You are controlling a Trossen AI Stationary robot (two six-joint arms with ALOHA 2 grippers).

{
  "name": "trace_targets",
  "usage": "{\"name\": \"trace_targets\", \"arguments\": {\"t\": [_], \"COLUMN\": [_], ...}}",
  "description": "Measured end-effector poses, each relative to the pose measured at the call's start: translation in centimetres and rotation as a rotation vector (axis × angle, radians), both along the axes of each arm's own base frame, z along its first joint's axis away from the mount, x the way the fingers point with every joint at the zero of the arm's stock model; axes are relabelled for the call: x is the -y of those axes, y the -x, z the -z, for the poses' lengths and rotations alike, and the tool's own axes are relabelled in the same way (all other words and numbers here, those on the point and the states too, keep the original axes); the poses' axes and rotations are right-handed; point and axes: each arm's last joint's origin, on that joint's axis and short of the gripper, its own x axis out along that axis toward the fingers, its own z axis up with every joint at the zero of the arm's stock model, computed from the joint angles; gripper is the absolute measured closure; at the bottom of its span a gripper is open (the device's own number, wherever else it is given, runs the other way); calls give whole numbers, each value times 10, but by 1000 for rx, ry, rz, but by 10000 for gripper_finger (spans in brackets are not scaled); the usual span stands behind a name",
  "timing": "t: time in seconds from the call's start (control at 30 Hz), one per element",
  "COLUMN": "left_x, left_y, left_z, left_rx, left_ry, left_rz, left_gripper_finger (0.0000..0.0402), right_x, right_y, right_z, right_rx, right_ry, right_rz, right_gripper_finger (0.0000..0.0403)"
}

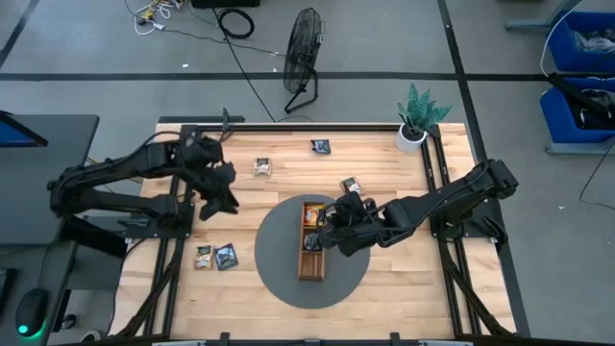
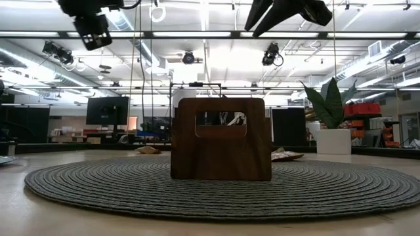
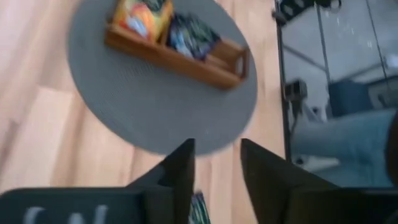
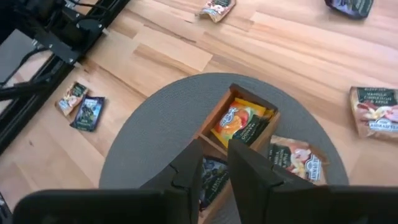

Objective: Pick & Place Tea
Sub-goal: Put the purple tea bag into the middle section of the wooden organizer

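The high view looks straight down from well above, taking in the whole pale wooden counter [image 1: 384, 308] and both arms. The low view sits at counter height, close to the round grey woven mat [image 2: 210, 187], facing level across it at the end wall of the long brown wooden divided tray [image 2: 221, 139] and the room behind. Each of the 2 wrist views looks down past its own dark fingers [image 3: 180, 171] [image 4: 189, 171] onto that mat and tray, which all 4 views share.

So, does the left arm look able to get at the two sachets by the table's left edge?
Probably yes: the two sachets lie flat on bare wood, apart from the mat, and the left gripper hangs near them with jaws open and empty.
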Motion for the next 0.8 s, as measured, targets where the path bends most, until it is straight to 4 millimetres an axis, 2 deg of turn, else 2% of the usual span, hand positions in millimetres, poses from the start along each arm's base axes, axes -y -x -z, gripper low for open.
{"name": "trace_targets", "arguments": {"t": [0.17, 0.3, 0.53, 0.8], "left_x": [14, 24, 41, 47], "left_y": [1, -2, 2, 13], "left_z": [7, 14, 69, 117], "left_rx": [-94, -126, -316, -439], "left_ry": [8, 24, 81, 78], "left_rz": [79, 88, 70, 16], "left_gripper_finger": [201, 183, 182, 199], "right_x": [0, -3, -1, 3], "right_y": [0, 1, 8, 16], "right_z": [0, 0, -10, -23], "right_rx": [-20, -46, -56, -38], "right_ry": [30, 70, 127, 166], "right_rz": [-37, -92, -168, -184], "right_gripper_finger": [319, 319, 319, 319]}}
